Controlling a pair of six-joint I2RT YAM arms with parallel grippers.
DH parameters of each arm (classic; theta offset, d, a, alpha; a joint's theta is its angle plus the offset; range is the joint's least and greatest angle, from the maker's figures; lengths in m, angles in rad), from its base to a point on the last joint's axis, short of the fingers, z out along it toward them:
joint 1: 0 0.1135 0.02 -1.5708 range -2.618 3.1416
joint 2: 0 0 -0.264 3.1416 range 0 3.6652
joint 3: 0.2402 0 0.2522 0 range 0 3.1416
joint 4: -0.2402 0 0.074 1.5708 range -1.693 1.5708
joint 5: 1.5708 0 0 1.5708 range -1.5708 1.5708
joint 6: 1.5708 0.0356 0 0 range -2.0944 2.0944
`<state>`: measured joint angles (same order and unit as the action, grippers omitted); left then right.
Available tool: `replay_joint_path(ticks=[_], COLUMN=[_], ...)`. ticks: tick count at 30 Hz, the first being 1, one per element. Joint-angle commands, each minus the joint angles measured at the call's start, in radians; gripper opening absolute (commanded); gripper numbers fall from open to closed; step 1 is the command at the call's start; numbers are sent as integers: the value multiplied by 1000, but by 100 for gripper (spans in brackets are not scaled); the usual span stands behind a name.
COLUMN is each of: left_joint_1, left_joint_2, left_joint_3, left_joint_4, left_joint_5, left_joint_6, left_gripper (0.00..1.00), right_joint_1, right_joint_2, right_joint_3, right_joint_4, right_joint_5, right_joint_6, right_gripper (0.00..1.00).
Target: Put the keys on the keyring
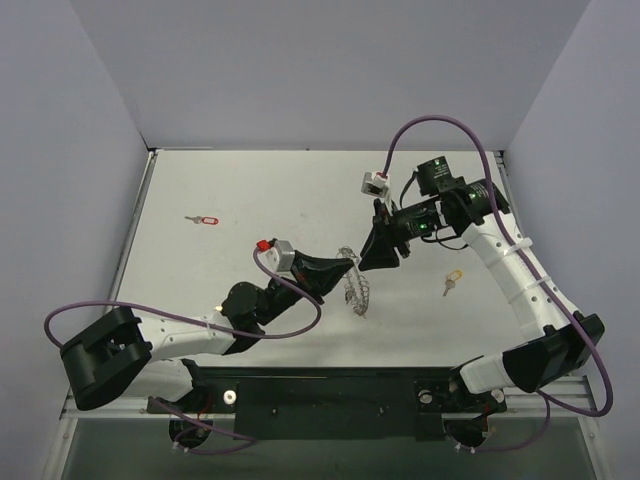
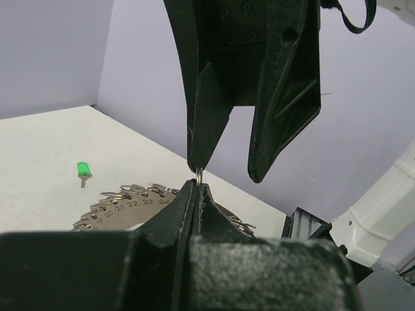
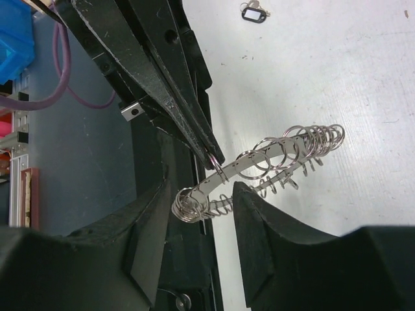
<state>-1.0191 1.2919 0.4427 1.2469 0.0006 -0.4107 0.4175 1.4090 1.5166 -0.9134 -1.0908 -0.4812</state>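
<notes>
My left gripper [image 1: 347,268] is shut on a small wire loop at the rim of the keyring [image 1: 356,290], a pale numbered hoop edged with many small silver rings, and holds it up on edge. It also shows in the left wrist view [image 2: 123,208] and the right wrist view [image 3: 279,155]. My right gripper [image 1: 374,256] is open, its fingers [image 3: 272,240] either side of the hoop's near end, empty. A red key [image 1: 205,219] lies far left, a yellow key [image 1: 452,281] right, a green key [image 2: 83,170] and a dark grey key [image 3: 253,11] on the table.
The white table [image 1: 250,190] has grey walls on three sides. A black rail [image 1: 330,385] with the arm bases runs along the near edge. Purple cables [image 1: 440,125] loop from both wrists.
</notes>
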Motion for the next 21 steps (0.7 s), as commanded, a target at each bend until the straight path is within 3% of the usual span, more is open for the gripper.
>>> replay_joint_path(ticks=[1,8,15,21], left_joint_1=[-1,-1,-3,-1], left_joint_2=[-42,-31,-28,-26], left_joint_3=[71,77,74,71], left_joint_4=[256,276,281,292], left_joint_5=[-8,-1,-1,-1], left_joint_6=[-4,-17,-27,-31], left_gripper=[0,0,0,0], right_joint_1=[-3,-2,10,23], right_joint_2=[-15,15,22,30], right_joint_3=[17,40,57,57], right_joint_4=[-1,-1,-1,-4], right_joint_5=[-69,-75,-92,-96], right_joint_6=[13,0,-22,-27], right_gripper=[37,26,24,15])
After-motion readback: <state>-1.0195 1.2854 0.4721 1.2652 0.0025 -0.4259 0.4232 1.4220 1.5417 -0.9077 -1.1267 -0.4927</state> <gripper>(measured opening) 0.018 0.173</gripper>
